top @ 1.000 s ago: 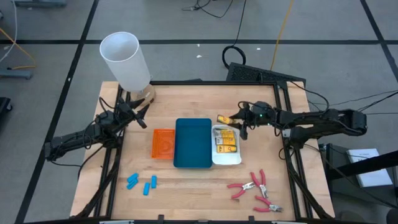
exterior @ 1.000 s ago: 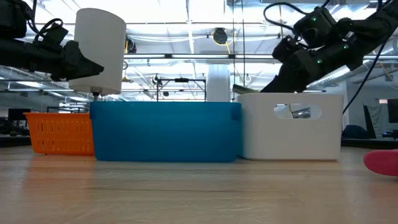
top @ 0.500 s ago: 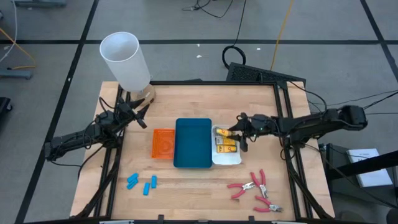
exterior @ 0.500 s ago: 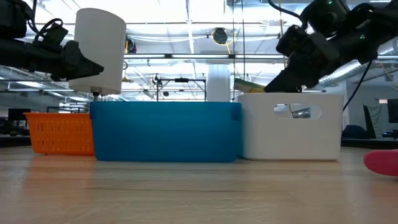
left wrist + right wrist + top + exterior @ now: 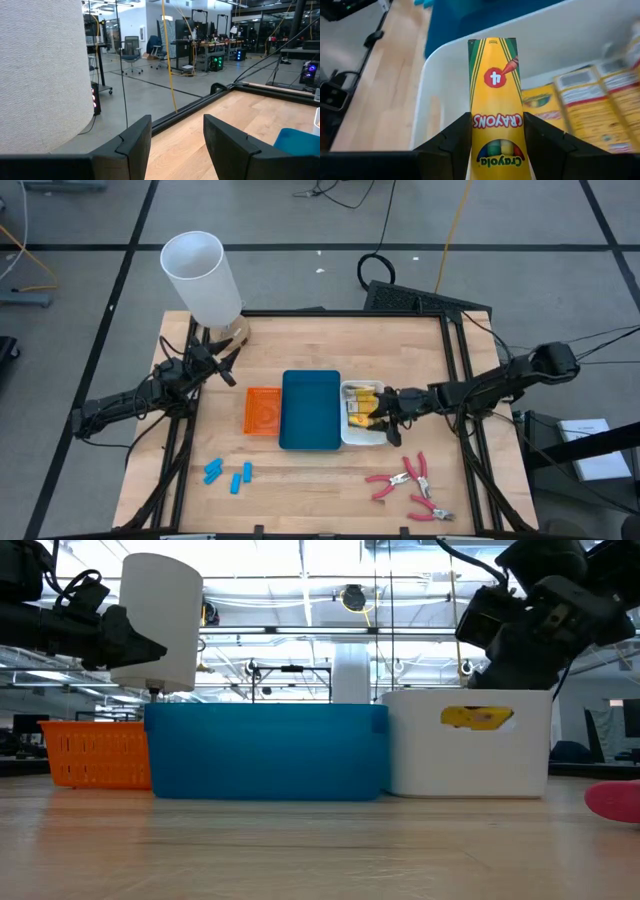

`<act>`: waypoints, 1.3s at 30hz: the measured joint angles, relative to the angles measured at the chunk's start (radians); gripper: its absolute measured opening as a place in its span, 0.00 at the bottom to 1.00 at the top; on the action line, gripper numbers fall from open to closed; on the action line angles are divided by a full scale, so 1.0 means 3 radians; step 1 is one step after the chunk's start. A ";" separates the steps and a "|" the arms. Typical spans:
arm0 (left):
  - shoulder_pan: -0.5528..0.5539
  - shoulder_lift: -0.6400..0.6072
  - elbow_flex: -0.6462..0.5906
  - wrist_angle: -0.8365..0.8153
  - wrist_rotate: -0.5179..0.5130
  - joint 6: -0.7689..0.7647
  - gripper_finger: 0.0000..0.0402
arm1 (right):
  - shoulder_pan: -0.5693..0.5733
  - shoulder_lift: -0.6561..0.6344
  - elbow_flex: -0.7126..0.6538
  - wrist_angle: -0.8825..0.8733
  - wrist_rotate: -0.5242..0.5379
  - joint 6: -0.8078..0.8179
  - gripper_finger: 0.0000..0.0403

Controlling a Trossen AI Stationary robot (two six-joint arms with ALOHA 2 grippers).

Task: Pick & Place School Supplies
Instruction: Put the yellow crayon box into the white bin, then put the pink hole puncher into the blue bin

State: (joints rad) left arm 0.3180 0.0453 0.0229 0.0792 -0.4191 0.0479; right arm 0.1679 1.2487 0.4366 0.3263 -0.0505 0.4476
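We see the wooden desk (image 5: 320, 340) first, with the tall white cylinder (image 5: 203, 278) at its far left corner and three trays side by side in the middle: the blue tray (image 5: 309, 410), the smaller orange tray (image 5: 262, 411) and the white tray (image 5: 364, 438).

The right gripper (image 5: 381, 412) reaches into the white tray, its fingers closed on a yellow crayon packet (image 5: 495, 105) — in the right wrist view the box sits clamped between the two dark fingers, its free end pointing over the tray's rim. Just beyond the gripper, more crayon packets (image 5: 600, 107) lie flat on the tray floor. In the low view a patch of yellow (image 5: 478, 717) shows through the handle slot in the white tray wall, directly under this gripper.

The left gripper (image 5: 222, 363) waits beside the white cylinder, fingers parted and holding nothing — the left wrist view shows a clear gap between them.

Well toward the desk's near edge from the right gripper lie the pink-handled pliers (image 5: 409, 482). The four light-blue pieces (image 5: 229, 473) sit near the front, well below the left gripper.
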 joint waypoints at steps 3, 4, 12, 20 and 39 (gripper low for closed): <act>0.0000 0.0001 0.0000 0.0000 0.0000 0.0000 0.45 | 0.0066 0.0053 0.0000 0.0011 -0.0010 0.0052 0.38; 0.0001 0.0000 -0.0001 0.0000 0.0000 0.0000 0.45 | 0.0084 0.0062 0.0000 0.0009 -0.0014 0.0054 0.38; 0.0000 0.0000 0.0000 -0.0001 0.0000 0.0000 0.45 | 0.0126 0.0085 0.0000 0.0020 -0.0098 0.0055 0.39; 0.0001 0.0000 0.0000 0.0000 0.0000 -0.0001 0.45 | 0.0124 0.0085 0.0000 0.0020 -0.0097 0.0081 0.39; 0.0000 0.0000 0.0000 0.0000 0.0000 0.0000 0.45 | 0.0133 0.0064 -0.0001 0.0410 -0.0353 0.0137 0.53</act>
State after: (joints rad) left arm 0.3180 0.0452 0.0231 0.0792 -0.4191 0.0479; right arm 0.2079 1.2679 0.4362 0.4494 -0.1565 0.4886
